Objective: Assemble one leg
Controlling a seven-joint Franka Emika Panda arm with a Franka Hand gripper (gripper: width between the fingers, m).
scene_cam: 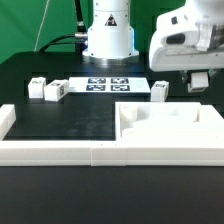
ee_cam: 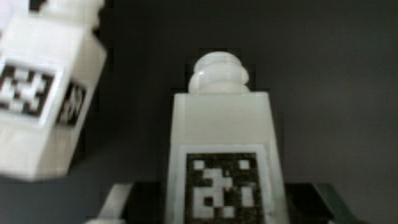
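In the wrist view a white leg (ee_cam: 222,130) with a black-and-white tag and a rounded peg end lies lengthwise between my fingers (ee_cam: 132,203), whose dark pads sit against its sides. My gripper (ee_cam: 222,204) is shut on this leg. A second leg (ee_cam: 47,90) lies tilted just beside it. In the exterior view my gripper (scene_cam: 200,84) is at the exterior view's right, low over the black table, with the held leg plainly visible between the fingers. The neighbouring leg (scene_cam: 158,90) stands just to its left. Two more legs (scene_cam: 37,88) (scene_cam: 55,91) stand at the exterior view's left.
The marker board (scene_cam: 108,85) lies at the back centre, before the robot base (scene_cam: 108,35). The large white tabletop piece (scene_cam: 165,125) with corner sockets sits front right. A white U-shaped barrier (scene_cam: 50,152) runs along the front and left edge.
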